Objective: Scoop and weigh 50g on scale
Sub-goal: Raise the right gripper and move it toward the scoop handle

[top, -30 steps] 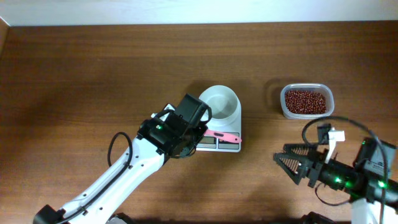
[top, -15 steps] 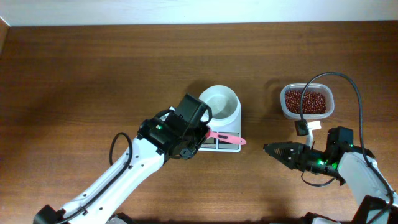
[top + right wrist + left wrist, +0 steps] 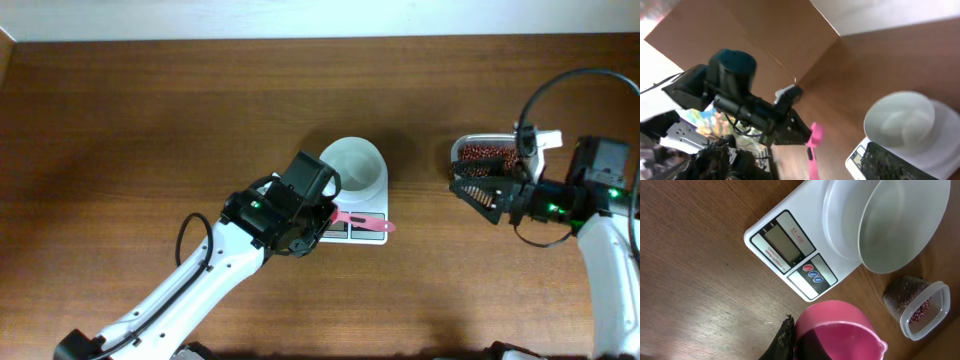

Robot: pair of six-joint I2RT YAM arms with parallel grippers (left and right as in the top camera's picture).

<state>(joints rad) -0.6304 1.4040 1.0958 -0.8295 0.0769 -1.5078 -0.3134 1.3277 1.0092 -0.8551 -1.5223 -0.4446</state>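
Here's the count: one scale (image 3: pixel 365 236), one white bowl (image 3: pixel 355 168), one pink scoop (image 3: pixel 365 220), one clear tub (image 3: pixel 485 139) of beans (image 3: pixel 492 152), and two arms over a brown wooden table (image 3: pixel 150 120).

The scale sits mid-table, a white rounded-square body. Its grey display faces the near edge, with one red button and two blue ones beside it, clear in the left wrist view. The round bowl stands on its platform, and it's empty, plain white inside. The beans are small, dark red-brown grains, all heaped in the tub to the right of the scale and well apart from it.

The left fingers (image 3: pixel 784 341) are pinched tight on the rim of the scoop's cup. The pink cup hangs just over the scale's display end, and no beans show in what the wrist camera sees of it.

The right fingers (image 3: pixel 480 200) are spread wide, with nothing seen between them. They're over the tub's left, near corner, pointing toward the scale.

Now the change! A second ago the right arm lay low at the table's near right edge. Half a second ago its fingers pointed left, below the tub. Now it has swung up and covers part of the tub. The left arm, scoop, scale and bowl haven't budged.
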